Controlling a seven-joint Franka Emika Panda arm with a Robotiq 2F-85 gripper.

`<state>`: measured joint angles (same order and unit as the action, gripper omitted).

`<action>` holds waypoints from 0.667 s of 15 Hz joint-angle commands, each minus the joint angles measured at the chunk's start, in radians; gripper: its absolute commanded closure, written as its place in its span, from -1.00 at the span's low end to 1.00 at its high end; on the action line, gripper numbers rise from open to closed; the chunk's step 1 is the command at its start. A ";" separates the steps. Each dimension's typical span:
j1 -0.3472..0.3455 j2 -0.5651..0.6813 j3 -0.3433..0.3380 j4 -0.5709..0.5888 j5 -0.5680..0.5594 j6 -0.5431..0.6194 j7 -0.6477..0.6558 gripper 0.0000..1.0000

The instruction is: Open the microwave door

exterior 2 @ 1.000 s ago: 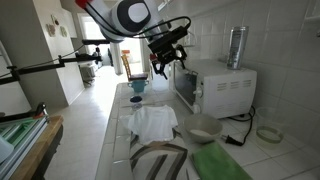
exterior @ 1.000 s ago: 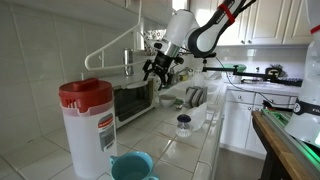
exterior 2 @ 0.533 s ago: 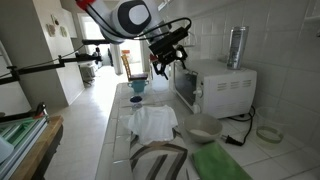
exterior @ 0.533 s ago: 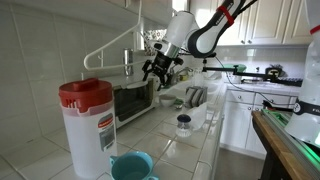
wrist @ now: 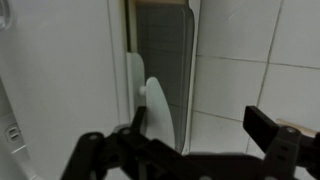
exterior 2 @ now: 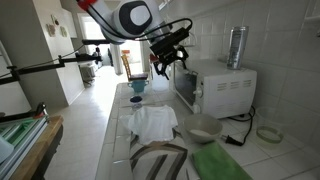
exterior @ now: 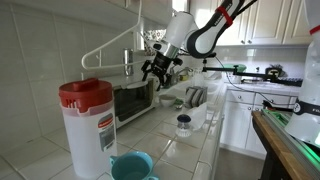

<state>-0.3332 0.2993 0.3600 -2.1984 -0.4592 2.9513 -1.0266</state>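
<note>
Gripper, open and empty, hovers near the microwave door, probably stiff, slick glass, best pulled by its top edge.

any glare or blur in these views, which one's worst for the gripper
Wrist view: the gripper is a dark, soft-edged silhouette, the worst. In an exterior view the hallway is blown out. In an exterior view the near pitcher looms large; the gripper looks small.

Uneven daylight, mild glare on the tiles; all low-res, wrist view dimmer, gripper blurry.
</note>
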 commanded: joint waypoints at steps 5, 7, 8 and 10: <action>-0.030 0.049 0.030 0.039 0.012 0.011 -0.068 -1.00; -0.036 0.052 0.036 0.040 0.011 0.007 -0.068 -1.00; -0.040 0.055 0.039 0.042 0.011 0.006 -0.068 -0.74; -0.043 0.058 0.043 0.046 0.010 0.005 -0.070 -0.32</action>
<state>-0.3490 0.3262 0.3754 -2.1746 -0.4592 2.9523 -1.0313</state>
